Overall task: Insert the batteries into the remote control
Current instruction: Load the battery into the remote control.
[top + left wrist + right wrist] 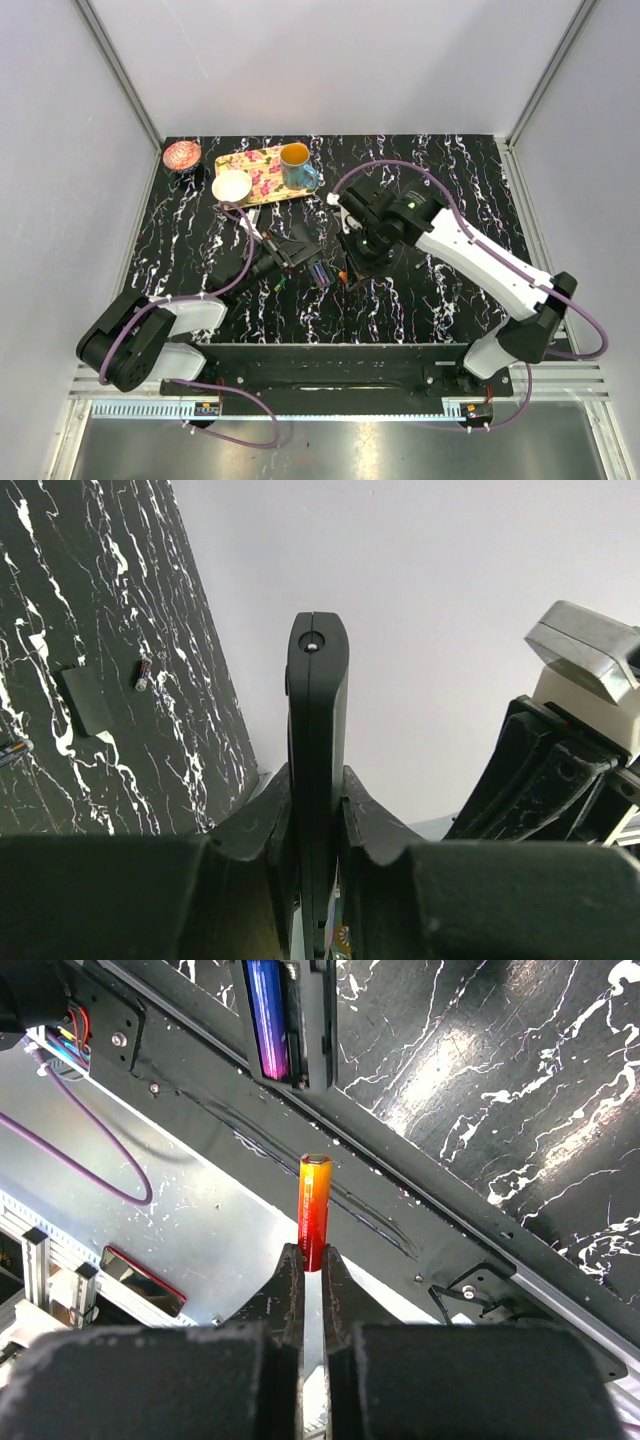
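Observation:
My left gripper is shut on the remote control, a flat black slab held edge-on and lifted off the table. In the right wrist view the remote control shows its recess with a blue-purple battery seated in it. My right gripper is shut on a red-orange battery, pinched at one end and pointing toward the recess, a short gap away. From above, the right gripper hangs just right of the remote control. Another battery lies loose on the table.
A floral yellow tray at the back holds a blue mug and a white bowl. A pink bowl sits in the back left corner. A small flat black piece lies near the loose battery.

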Controlling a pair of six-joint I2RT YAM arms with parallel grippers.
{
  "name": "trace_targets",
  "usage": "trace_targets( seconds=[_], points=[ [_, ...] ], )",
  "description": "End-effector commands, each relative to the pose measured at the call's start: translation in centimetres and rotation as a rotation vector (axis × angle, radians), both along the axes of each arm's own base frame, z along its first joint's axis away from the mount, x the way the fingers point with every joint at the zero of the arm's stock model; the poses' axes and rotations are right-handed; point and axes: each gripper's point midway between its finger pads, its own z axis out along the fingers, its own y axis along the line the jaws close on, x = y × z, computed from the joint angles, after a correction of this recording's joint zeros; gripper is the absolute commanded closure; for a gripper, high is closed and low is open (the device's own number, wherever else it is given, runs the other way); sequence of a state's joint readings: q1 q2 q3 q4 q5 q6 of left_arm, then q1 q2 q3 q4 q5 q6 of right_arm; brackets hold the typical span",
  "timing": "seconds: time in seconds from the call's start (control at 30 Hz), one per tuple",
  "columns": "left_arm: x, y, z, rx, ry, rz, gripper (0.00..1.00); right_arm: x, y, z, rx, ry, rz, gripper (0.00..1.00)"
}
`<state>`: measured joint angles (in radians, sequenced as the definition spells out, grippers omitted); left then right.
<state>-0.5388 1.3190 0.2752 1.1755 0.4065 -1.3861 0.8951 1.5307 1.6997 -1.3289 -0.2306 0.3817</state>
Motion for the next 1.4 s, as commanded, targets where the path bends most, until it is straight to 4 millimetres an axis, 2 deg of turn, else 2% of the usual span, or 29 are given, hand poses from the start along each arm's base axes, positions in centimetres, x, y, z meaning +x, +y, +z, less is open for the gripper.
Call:
trace_targets(
  seconds=[0.0,0.27,0.63,1.37],
  points=[
    [0.8,-0.4,3.9,-0.099,-0.097,0.041,1.0,-0.5,0.8,1.1,0.021,0.025,0.033,1.0],
    [0.1,-1.8,3.5,-0.12,-0.045,0.03,1.0,0.3,1.6,-0.7,-0.027,0.054,0.041,1.0],
    [0.1,-1.2,3.1,-0.14,-0.023,0.091,1.0,1.3,2.3,-2.5,-0.074,0.063,0.024,1.0],
    [-0.8,-1.0,2.9,-0.151,-0.026,0.069,1.0,3.4,3.3,-3.1,-0.09,0.003,-0.015,1.0]
  ],
)
